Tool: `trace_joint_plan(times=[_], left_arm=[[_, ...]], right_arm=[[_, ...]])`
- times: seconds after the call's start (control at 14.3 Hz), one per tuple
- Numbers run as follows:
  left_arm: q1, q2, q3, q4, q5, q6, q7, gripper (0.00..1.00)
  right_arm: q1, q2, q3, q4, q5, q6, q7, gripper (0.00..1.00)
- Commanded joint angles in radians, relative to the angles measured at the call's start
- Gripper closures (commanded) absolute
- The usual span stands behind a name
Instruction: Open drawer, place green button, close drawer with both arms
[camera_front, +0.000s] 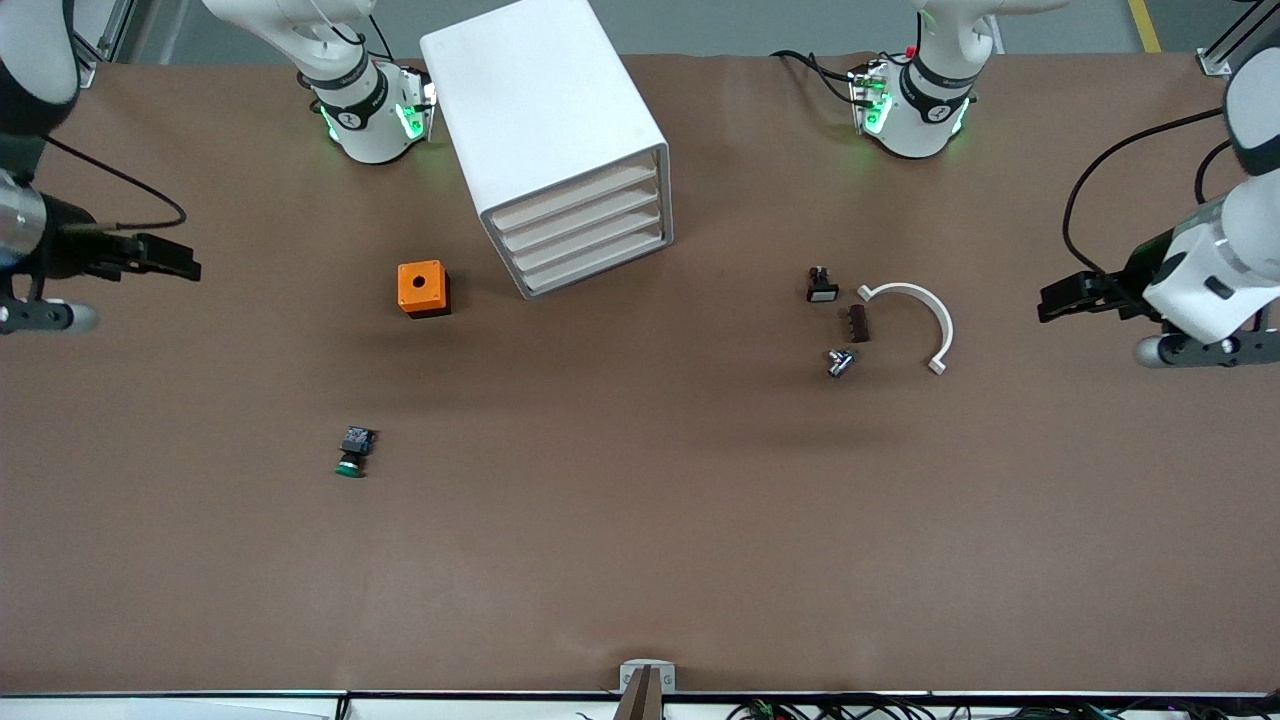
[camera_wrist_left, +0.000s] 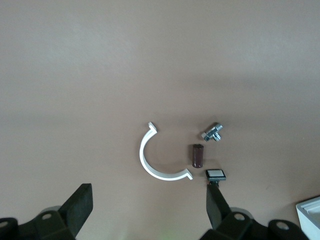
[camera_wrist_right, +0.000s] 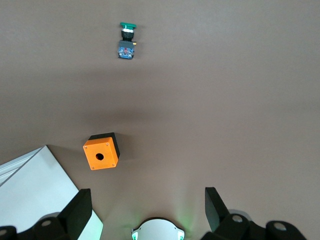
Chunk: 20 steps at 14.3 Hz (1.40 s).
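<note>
Button (camera_front: 353, 452) lies well apart from the wide-open, empty right end effector (camera_front: 165, 258).

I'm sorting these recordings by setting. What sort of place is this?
Probably a robotics lab or test bench: a brown-covered table flanked by two Franka arms, a white drawer cabinet, and small parts laid out, such as the green-capped button and orange box.

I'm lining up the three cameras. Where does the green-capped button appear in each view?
Front view: button on the table, nearer the camera than the orange box.
Left wrist view: not in it.
Right wrist view: button on the bare table.
Shared landmark: the orange box.
</note>
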Motion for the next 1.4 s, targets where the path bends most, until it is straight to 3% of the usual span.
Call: trace_joint_plan(times=[0.0, 0.14, 0.63, 1.12, 1.33], left_arm=[[-0.073, 0.107, -0.008, 0.116, 0.002, -0.067, -0.159, 0.0], [-0.13, 0.176, -0.008, 0.168, -0.018, -0.068, -0.325, 0.0], [-0.302, 0.333, -0.002, 0.246, -0.229, -0.068, -0.886, 0.0], [-0.342, 0.554, -0.016, 0.305, -0.506, -0.085, -1.531, 0.0], [-0.403, 0.615, -0.014, 0.305, -0.581, -0.113, -1.675, 0.0]], right_arm=[[-0.001, 0.05, -0.005, 0.045, -0.024, -0.023, -0.008, 0.0], [-0.004, 0.064, -0.005, 0.038, -0.002, 0.016, 0.006, 0.0], [0.011, 0.095, -0.003, -0.247, 0.068, 0.533, 0.078, 0.0], [0.051, 0.248, -0.003, -0.277, 0.11, 0.763, 0.133, 0.0], [0.064, 0.311, -0.003, -0.278, 0.11, 0.838, 0.133, 0.0]])
